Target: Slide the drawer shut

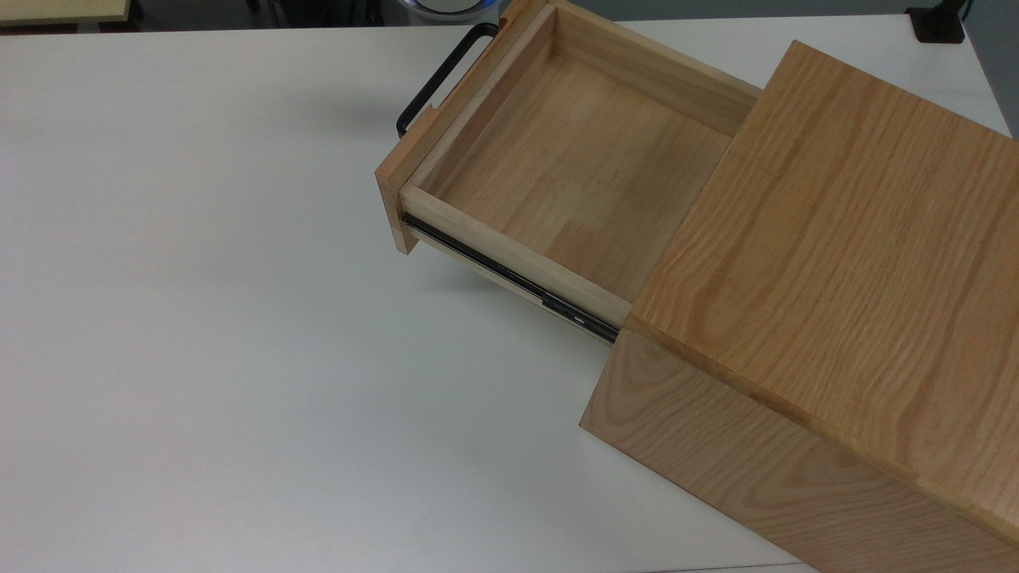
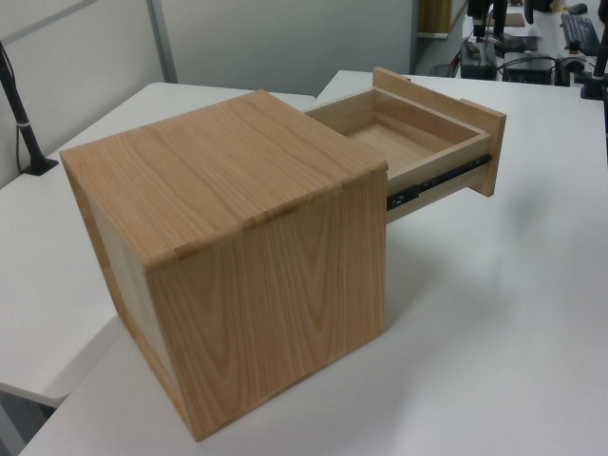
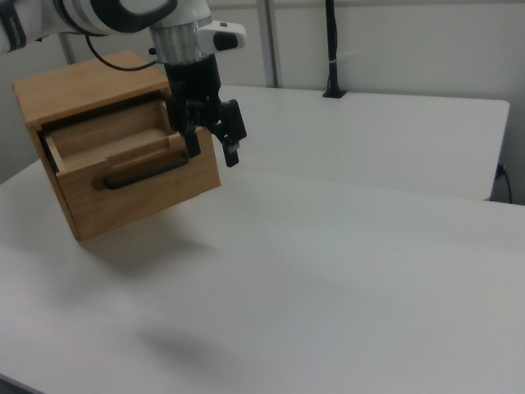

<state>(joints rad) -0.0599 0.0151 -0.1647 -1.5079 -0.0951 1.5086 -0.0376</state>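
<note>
Drawer [image 1: 557, 159]: light wood tray, empty, flat front panel, black U-bar handle [image 1: 438, 76], dark side rail [image 1: 509, 278]. It sticks well out of the oak cabinet [image 1: 836, 263], near the counter's [image 1: 199, 318] far edge in the top view. Slide axis runs diagonally, front panel pointing to the top view's upper left. In the right view, gripper [image 3: 212, 146] hangs by the front panel's right end, fingers spread fairly wide, seemingly holding nothing.

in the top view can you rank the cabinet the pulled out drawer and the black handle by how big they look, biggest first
1. The cabinet
2. The drawer, the part pulled out of the cabinet
3. The handle, a thin black bar on the drawer's front

The gaps are wide, so nearness to the camera does not blur the order.
</note>
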